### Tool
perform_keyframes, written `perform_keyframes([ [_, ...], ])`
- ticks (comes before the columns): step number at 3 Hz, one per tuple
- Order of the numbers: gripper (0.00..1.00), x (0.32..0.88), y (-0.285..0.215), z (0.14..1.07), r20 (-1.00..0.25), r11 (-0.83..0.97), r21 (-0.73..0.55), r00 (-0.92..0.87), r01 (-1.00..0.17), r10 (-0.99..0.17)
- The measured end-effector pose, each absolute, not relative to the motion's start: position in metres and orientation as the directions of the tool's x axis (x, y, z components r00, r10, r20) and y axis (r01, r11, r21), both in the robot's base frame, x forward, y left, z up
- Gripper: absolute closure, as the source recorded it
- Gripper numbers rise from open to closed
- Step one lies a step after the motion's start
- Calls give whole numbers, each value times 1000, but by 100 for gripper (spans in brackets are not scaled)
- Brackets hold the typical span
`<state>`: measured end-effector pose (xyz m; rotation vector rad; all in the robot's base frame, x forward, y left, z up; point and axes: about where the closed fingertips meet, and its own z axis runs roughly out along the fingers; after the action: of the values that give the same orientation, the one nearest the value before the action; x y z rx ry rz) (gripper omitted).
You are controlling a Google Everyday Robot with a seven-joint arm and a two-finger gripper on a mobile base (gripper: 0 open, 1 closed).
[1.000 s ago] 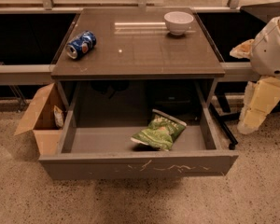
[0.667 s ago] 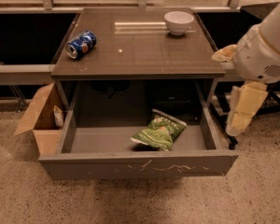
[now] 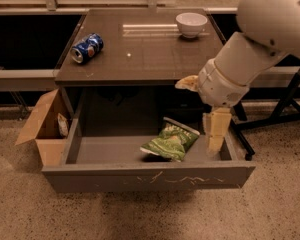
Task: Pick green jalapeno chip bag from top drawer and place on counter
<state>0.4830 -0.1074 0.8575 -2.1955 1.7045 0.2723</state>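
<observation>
Lying crumpled on the floor of the open top drawer (image 3: pixel 150 176), the green jalapeno chip bag (image 3: pixel 171 141) sits right of centre, its white edge strip turned toward the back. Just beside the bag's right edge hangs the gripper (image 3: pixel 214 143), pointing down at a slant into the drawer's right end, close to the side wall. It is open, its fingers spread wide apart. The bag lies loose on the drawer floor, not lifted.

Above the gripper, the bulky white arm (image 3: pixel 255 49) slants in from the upper right, crossing the right front corner of the counter (image 3: pixel 140 59). The drawer is pulled well out from under that counter, its scratched front panel facing us.

Up on the glossy top, a blue soda can (image 3: pixel 87 48) lies on its side near the left edge, and a white bowl (image 3: pixel 191 24) stands upright toward the back right, well apart from the can. Down on the speckled floor (image 3: pixel 140 214), a brown cardboard box (image 3: pixel 42 129) sits open against the drawer's left side.
</observation>
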Motion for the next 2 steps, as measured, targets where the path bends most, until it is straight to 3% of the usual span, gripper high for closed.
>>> perform_keyframes([
  [2, 0, 486, -83, 827, -385, -298, -116, 320, -947, -866],
])
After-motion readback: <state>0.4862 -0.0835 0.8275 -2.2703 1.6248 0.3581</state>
